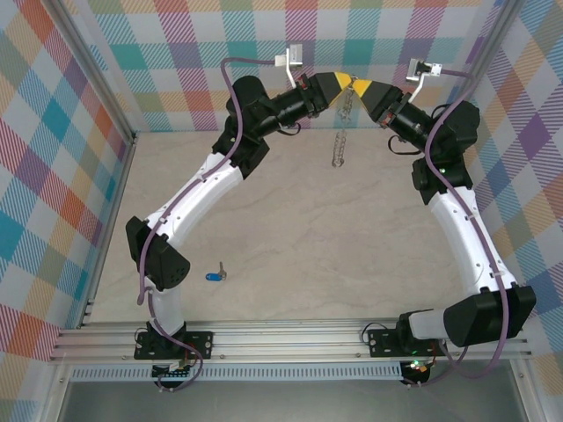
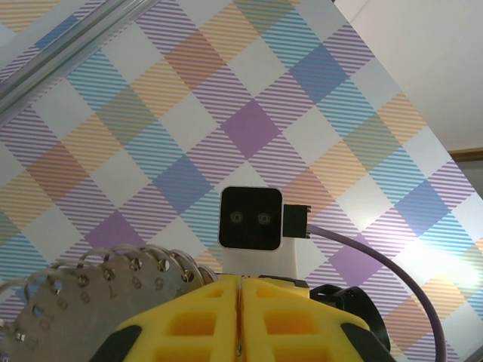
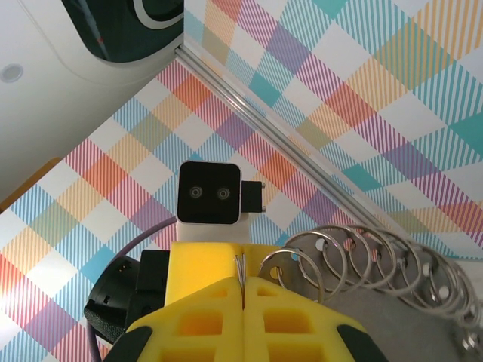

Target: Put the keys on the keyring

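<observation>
- Step in hand, at a guess: holding aloft the thin grey metal keyring with a bumpy, chain-like outline point(image 1: 338, 145), dangling at upper centre of the overhead frame, above the pale table point(image 1: 290, 229).
- Right gripper point(image 3: 243, 290): yellow fingers pressed together, pinching a thin wire of the keyring.
- Left gripper point(image 2: 240, 302): fingers pressed together; cannot tell whether on the wire.
- Tiny blue-headed key with a short silver blade point(image 1: 214, 275): lying lower left, well apart.
- Next, probably: free one gripper, fetch the key, thread it.
- Counted: one key, one keyring.
</observation>
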Motion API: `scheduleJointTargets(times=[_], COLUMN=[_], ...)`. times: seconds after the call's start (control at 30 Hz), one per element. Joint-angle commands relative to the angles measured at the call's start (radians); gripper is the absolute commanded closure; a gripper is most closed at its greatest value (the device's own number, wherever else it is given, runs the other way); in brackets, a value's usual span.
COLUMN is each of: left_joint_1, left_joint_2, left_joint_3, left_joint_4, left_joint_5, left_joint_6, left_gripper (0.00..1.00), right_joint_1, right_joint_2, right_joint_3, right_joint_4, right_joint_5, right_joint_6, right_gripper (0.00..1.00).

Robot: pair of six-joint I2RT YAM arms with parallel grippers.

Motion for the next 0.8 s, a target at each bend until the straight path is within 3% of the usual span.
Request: scheduleJointTargets(times=[0.0,0.17,0.2,0.33,0.4,0.77], left_joint_1=[-0.036,-0.037,-0.037,-0.028,-0.017,0.027], left_joint_2=[0.001,0.001,0.001,-0.002,0.000,0.048], left_joint_3=[-0.013,-0.015,-0.014,-0.003,0.005,0.129], left_joint_4=[0.045,0.043,0.039,0.015,0.006,-0.107], left_joint_5=[0.035,0.037,0.037,0.059,0.085,0.301], left_joint_6=[-0.004,0.005,0.013,0.049,0.061,0.142], left_gripper=[0.97,1.00,1.00,1.00,1.00,1.00], right_joint_1=[0.008,0.007,0.005,-0.033,-0.065,-0.127], right_joint_2=[0.003,0.004,0.005,-0.019,-0.037,-0.087], right_joint_3=[0.024,0.031,0.031,0.023,0.005,-0.012], right_joint_4=[0.048,0.042,0.033,-0.020,-0.039,-0.144], right_joint_5=[0.001,-0.017,-0.023,-0.041,-0.050,-0.167], right_joint_6=[0.002,0.005,0.004,-0.005,0.002,-0.043], right_gripper=[1.00,1.00,0.95,0.53,0.45,0.44])
